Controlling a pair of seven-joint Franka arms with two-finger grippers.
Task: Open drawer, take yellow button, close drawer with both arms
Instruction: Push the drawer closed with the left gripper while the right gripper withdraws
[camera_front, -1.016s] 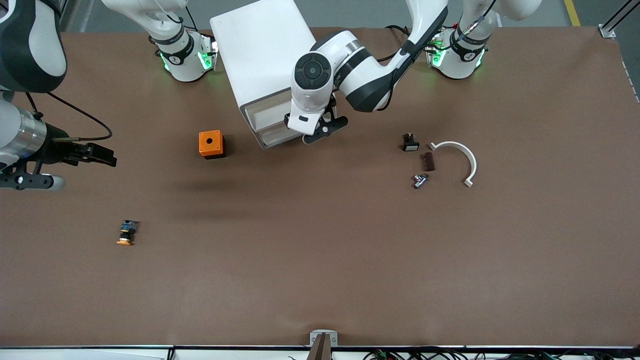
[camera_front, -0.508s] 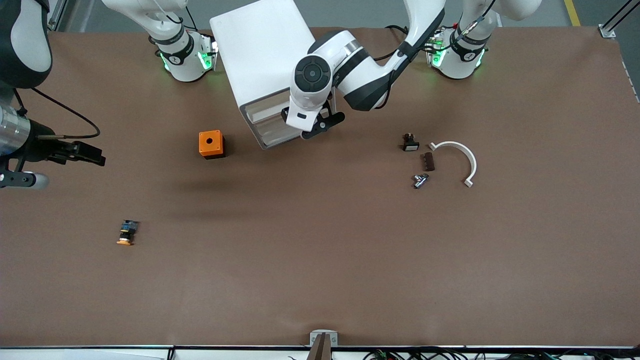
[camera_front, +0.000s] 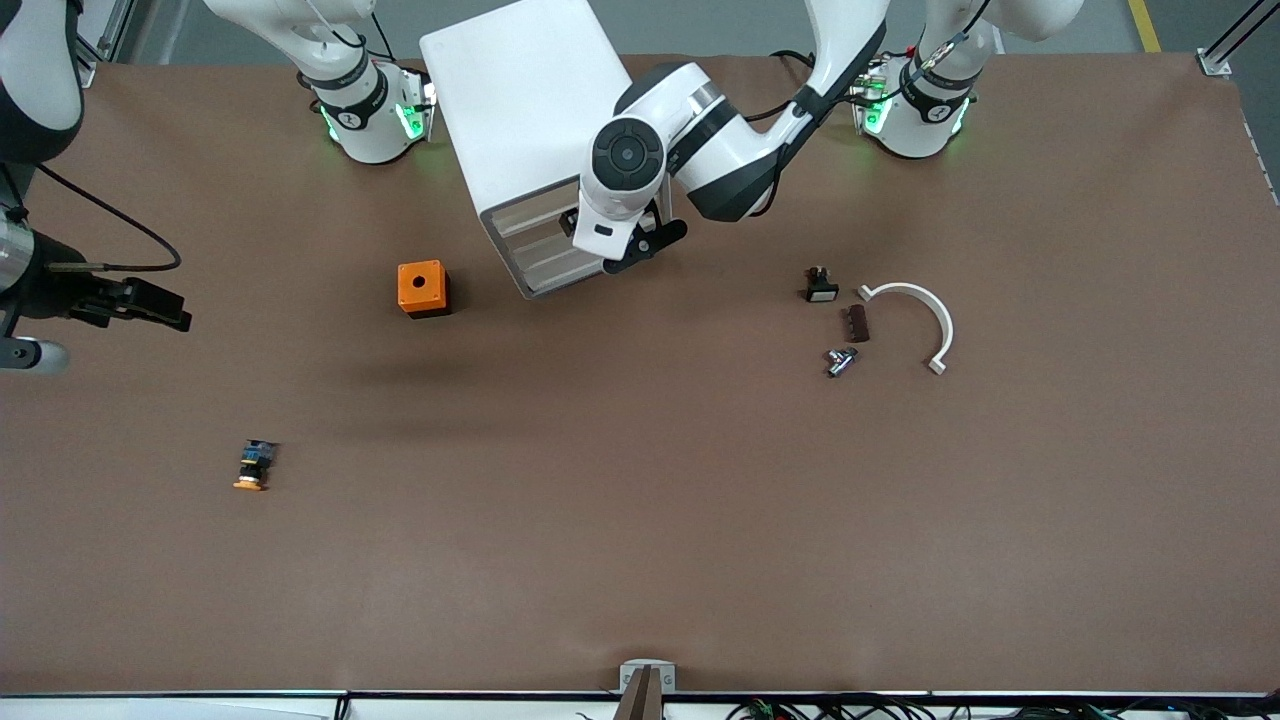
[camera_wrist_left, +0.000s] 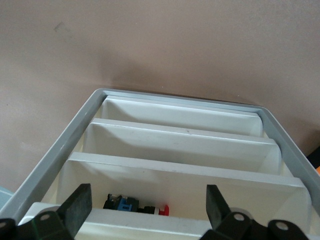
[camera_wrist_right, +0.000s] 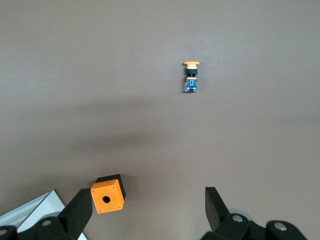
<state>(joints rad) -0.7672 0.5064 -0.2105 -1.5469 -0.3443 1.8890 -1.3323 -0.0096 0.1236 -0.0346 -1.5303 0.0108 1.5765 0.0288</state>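
The white cabinet (camera_front: 520, 100) stands near the arms' bases. Its uppermost drawer (camera_front: 532, 218) sits almost flush with the three below it. My left gripper (camera_front: 610, 240) is at the cabinet's front and open. In the left wrist view its gripper (camera_wrist_left: 146, 210) spans the drawer's front lip (camera_wrist_left: 165, 221); a black-and-blue part with a red tip (camera_wrist_left: 135, 206) lies inside. The button (camera_front: 252, 467), orange-capped, lies on its side on the bare table, nearer the front camera (camera_wrist_right: 191, 76). My right gripper (camera_front: 150, 305) hangs open and empty over the right arm's end of the table (camera_wrist_right: 147, 210).
An orange box with a round hole (camera_front: 422, 288) (camera_wrist_right: 107, 193) sits beside the cabinet. Toward the left arm's end lie a small black part with a white face (camera_front: 820, 287), a brown piece (camera_front: 856, 323), a silver fitting (camera_front: 840, 361) and a white curved strip (camera_front: 915, 310).
The left gripper has moved in toward the cabinet and the uppermost drawer has slid in with it. The right gripper has drawn back toward the table's edge.
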